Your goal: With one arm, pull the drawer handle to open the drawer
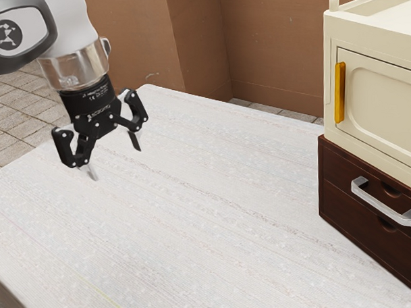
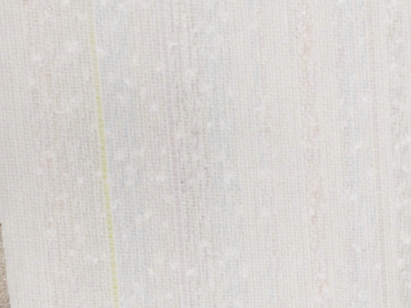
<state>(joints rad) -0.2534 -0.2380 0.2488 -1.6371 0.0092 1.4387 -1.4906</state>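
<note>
Tool [image 1: 115, 157] is wide open with nothing in it, hanging above the worktop [image 1: 209, 249] and well apart from the handle [image 1: 383, 203]. That's the silver bar on the dark drawer [image 1: 338, 189], over at the exterior view's right, and the drawer looks shut to me.

So the step in hand is just getting over there, imo. The bar runs sideways across the front, so I'd roll the tool until one finger can go above it and one below, aim for the middle, and come in square to the front. Don't squeeze until the bar is properly between the pads, or it'll probably slip off on the pull. Then back out straight and slow, no lifting, since a crooked tug could make the drawer bind.

Watch the cream cabinet [image 1: 392, 39] sitting on top, plus its yellow pull [image 1: 339, 92]: come in too high and you could clip that or grab the wrong thing. Go too low and the lower finger or the knuckles might scrape the worktop. Otherwise there's a nice open stretch between tool and drawer, which should leave plenty of room for the approach and the pull.
</note>
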